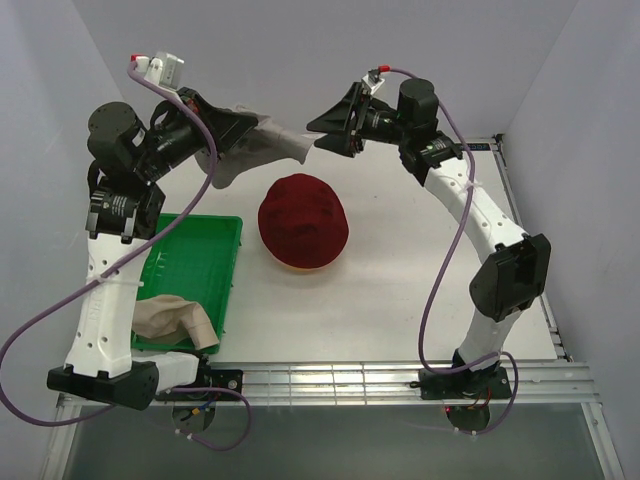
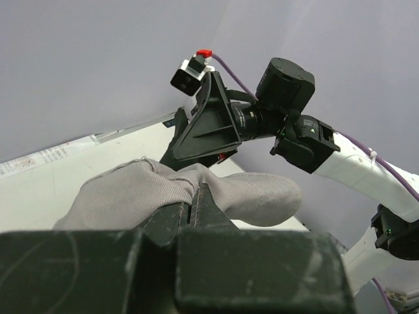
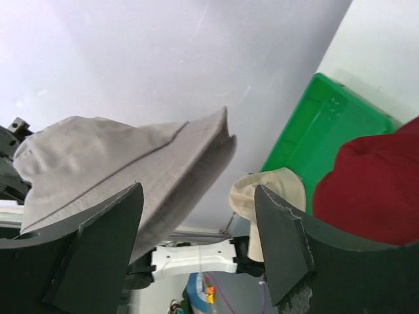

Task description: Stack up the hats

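The left arm [image 1: 110,290] rises from the near left corner, its wrist level above the far edge. The left gripper [image 1: 255,127] is clamped on the grey hat [image 1: 278,146]. The right arm [image 1: 480,215] reaches from the near right corner. The right gripper [image 1: 322,136] is spread wide and faces the left gripper, just apart from it.

light: bright, even, diffuse white from overhead; walls [image 1: 300,60] read pale lavender.
shadows: soft and faint, a thin rim under the dark red hat [image 1: 303,222] on the counter [image 1: 400,290].
focus, overhead view: sharp throughout, colours saturated.
focus, left wrist view: left hand [image 2: 194,204] dark, underlit, soft along the bottom; grey hat [image 2: 131,190] weave crisp.
focus, right wrist view: right hand [image 3: 196,196] shaded, edges slightly soft; background clear.
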Controlling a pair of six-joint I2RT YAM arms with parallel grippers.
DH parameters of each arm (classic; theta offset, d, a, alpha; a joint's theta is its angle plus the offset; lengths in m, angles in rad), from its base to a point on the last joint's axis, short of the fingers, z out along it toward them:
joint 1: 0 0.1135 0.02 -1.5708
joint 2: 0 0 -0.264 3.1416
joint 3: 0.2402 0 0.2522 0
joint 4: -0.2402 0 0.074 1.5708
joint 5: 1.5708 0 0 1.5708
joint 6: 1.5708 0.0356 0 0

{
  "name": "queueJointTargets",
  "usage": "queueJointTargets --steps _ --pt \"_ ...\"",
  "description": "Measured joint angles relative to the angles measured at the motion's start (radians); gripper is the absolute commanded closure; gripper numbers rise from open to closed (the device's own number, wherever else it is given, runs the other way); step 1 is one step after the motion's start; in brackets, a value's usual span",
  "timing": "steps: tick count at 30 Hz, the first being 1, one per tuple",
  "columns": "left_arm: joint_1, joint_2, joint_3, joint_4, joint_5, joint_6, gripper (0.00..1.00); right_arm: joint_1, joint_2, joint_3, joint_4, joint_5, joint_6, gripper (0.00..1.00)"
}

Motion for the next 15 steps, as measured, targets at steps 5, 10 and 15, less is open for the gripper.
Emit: queueJointTargets --steps 5,10,15 --pt "0.0 0.01 -0.007 0.031 0.019 0.017 1.0 0.054 -0.001 -0.043 0.119 0.021 0.121 0.23" --pt "0.0 0.013 -0.03 0.055 0.035 0.024 1.0 0.084 -0.005 -0.138 0.207 0.041 0.229 0.21" --pt "0.0 0.03 -0.041 0.062 0.037 0.031 1.0 0.085 -0.005 -0.159 0.268 0.055 0.312 0.2"
